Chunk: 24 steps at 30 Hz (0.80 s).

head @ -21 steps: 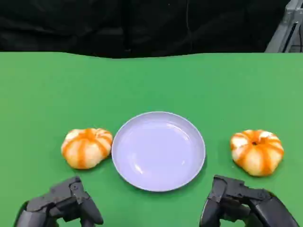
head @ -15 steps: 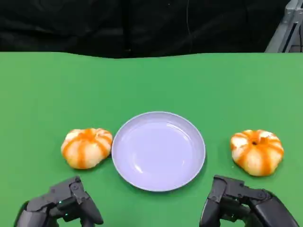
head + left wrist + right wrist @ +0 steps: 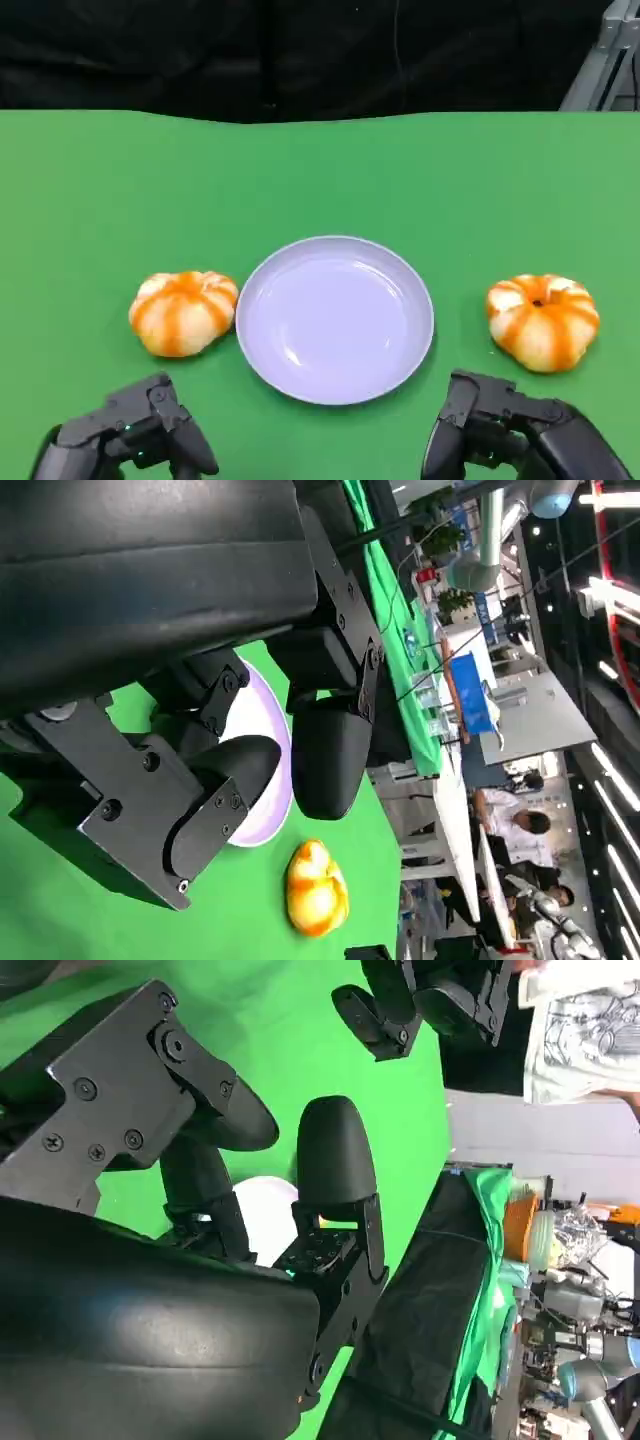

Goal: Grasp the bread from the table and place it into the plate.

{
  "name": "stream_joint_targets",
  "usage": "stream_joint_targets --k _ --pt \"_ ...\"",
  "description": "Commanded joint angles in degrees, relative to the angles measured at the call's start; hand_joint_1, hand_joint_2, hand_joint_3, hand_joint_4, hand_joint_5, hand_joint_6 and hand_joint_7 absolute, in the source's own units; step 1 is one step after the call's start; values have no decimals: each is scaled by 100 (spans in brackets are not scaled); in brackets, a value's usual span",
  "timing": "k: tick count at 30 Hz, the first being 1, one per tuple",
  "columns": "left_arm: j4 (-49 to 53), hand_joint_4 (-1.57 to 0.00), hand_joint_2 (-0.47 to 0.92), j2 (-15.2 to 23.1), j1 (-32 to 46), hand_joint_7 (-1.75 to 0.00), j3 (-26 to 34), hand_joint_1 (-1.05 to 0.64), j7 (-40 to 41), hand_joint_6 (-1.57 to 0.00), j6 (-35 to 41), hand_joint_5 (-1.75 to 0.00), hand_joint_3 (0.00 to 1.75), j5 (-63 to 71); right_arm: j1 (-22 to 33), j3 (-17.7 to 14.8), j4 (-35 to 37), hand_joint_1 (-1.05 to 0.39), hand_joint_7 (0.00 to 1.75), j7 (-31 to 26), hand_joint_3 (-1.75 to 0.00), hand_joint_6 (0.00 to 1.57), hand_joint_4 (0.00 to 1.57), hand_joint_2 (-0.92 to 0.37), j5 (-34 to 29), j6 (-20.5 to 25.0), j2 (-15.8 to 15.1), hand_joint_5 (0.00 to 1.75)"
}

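The green table (image 3: 320, 180) is stretching from the near edge, where both hands are waiting, back to a far edge that is meeting a black backdrop (image 3: 300, 50). The pale lilac plate (image 3: 335, 319) is sitting in the middle of the table's near half, holding nothing; the left wrist view is catching part of its rim (image 3: 262, 780) behind the fingers. One orange-striped bread on the left (image 3: 183, 311) is lying on the table just beside the plate's left rim, so close that I cannot tell whether it is touching. The other bread on the right (image 3: 542, 320) is lying toward the table's right edge, clearly apart from the plate; the left wrist view is showing it (image 3: 317, 888) beyond the plate. The left hand (image 3: 140, 430) is hovering at the near edge in front of the left bread, its fingers (image 3: 330, 745) standing apart and gripping nothing. The right hand (image 3: 505, 430) is hovering at the near edge, in front of the right bread and a little toward the plate, its fingers (image 3: 335, 1155) likewise spread with nothing between them. Neither hand is touching a bread or the plate.
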Motion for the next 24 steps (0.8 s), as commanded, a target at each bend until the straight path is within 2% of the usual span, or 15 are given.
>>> stream_joint_targets --k 1,4,6,7,8,10,12,14,20,24 --pt "-48 -85 34 36 11 -141 50 -3 74 -80 88 -159 147 -9 -5 -5 -25 -3 148 -38 -136 68 68 -34 -39 25 -22 167" --pt "-185 -77 42 61 -18 -115 77 -5 99 -78 371 -139 132 19 -1 2 -35 -2 149 -34 -136 68 68 -34 -31 36 -10 167" --pt "-235 -71 45 69 -76 -88 116 -7 167 -74 460 -117 123 212 1 21 -57 -2 149 -42 -136 68 68 -34 -37 67 3 168" --pt "-289 -70 46 81 -118 -82 128 -7 211 -74 610 -112 120 347 -5 30 -75 -2 149 -43 -137 68 68 -34 -30 107 9 168" --pt "-333 -60 54 88 -151 -66 134 -10 245 -60 741 -104 103 443 -15 37 -85 -2 149 -45 -137 68 68 -34 -31 136 13 168" --pt "-380 -50 64 117 -244 -52 157 -12 336 -49 956 -100 83 735 -36 54 -96 -1 149 -56 -137 69 68 -34 -32 189 30 168" --pt "-452 -39 80 137 -360 -38 173 -20 478 -44 1213 -91 50 1175 -52 59 -106 -2 150 -59 -136 69 68 -34 -18 222 35 168" --pt "-523 -34 89 134 -412 -31 164 -26 546 -42 1406 -84 30 1388 -61 60 -112 -2 150 -60 -137 68 67 -34 -2 240 35 169" --pt "-455 -15 92 663 -1580 -24 199 -41 443 -36 2524 -85 24 2656 -81 53 -76 -3 151 -81 -136 68 68 -35 -8 182 56 169" --pt "-155 -1 92 1142 -2448 -18 -55 -51 180 -32 3174 -94 21 3507 -81 74 -51 -4 149 -99 -136 67 69 -35 -31 145 67 167"
